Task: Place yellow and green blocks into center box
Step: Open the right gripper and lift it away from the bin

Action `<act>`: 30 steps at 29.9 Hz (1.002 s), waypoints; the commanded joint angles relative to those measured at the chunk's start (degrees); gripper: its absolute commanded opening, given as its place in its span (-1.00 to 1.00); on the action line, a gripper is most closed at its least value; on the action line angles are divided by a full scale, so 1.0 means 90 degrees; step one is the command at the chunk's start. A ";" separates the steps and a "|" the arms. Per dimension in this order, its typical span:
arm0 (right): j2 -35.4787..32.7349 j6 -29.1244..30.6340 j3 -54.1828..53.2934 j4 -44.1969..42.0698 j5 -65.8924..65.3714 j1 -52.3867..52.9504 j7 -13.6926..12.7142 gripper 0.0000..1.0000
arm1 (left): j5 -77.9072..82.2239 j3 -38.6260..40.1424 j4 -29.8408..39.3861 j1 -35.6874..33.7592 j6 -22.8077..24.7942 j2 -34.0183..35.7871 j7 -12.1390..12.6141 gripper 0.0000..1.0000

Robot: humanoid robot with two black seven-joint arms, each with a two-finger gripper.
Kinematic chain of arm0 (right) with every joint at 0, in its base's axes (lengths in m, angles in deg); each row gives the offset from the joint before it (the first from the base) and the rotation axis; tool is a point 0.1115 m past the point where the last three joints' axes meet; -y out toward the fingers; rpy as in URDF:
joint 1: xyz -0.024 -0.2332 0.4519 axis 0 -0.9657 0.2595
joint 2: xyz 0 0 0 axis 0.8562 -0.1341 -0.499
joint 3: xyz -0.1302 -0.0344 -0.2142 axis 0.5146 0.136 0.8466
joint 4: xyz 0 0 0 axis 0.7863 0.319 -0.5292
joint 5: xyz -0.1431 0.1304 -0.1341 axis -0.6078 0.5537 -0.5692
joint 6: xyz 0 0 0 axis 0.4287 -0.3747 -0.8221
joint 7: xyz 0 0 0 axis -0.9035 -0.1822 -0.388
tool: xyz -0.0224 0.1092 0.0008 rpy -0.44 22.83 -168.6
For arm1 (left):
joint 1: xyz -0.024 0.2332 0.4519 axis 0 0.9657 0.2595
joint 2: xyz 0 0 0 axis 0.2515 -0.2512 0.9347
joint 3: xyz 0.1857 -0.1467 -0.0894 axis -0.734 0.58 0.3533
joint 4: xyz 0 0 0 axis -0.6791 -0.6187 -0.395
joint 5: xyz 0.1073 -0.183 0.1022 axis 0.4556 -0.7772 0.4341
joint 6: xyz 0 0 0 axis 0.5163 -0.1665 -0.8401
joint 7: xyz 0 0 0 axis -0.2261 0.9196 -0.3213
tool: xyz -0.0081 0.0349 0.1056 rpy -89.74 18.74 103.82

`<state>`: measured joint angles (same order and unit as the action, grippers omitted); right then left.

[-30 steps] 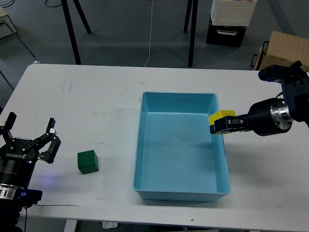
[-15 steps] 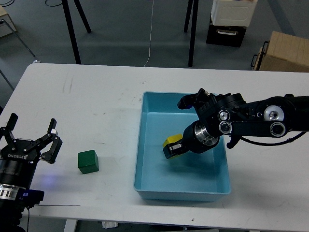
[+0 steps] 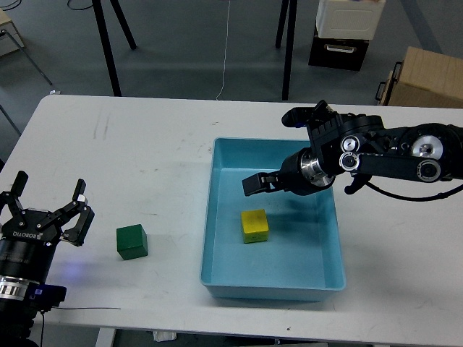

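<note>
Broadly, a white tabletop (image 3: 145, 152) carries a light-blue box (image 3: 271, 283) near its middle. Right arm reaches in over the box; its pincer (image 3: 255, 183) hangs above the box floor, holding nothing, though whether its fingers are apart cannot be told. Left pincer (image 3: 45, 210) rests at the tabletop's left edge, fingers spread. Yellow block (image 3: 255, 225) lies inside the box. Green block (image 3: 132, 241) sits on the tabletop, between left pincer and box.
</note>
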<state>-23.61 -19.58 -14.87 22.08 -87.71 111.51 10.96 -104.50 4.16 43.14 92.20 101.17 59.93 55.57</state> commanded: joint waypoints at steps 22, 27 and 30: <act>-0.0390 0.0621 -0.6052 -0.3308 0.7044 -0.2184 0.1377 0.89 | 0.0019 -0.0184 -0.0439 -0.0476 0.0000 0.0010 0.0079 1.00; -0.0761 0.0621 -0.7556 -0.3357 0.7513 -0.3179 0.1650 0.88 | -0.0001 -0.0498 -0.0449 -0.0594 0.0000 0.0039 0.0040 1.00; -0.1083 0.0621 -0.8085 -0.3085 0.7903 -0.4057 0.1660 0.88 | -0.0001 -0.0498 -0.0449 -0.0594 0.0000 0.0039 0.0030 1.00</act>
<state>-30.81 -14.00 -82.92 -7.90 -19.74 82.08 25.65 -104.49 -0.18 39.10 86.96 101.17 60.26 55.94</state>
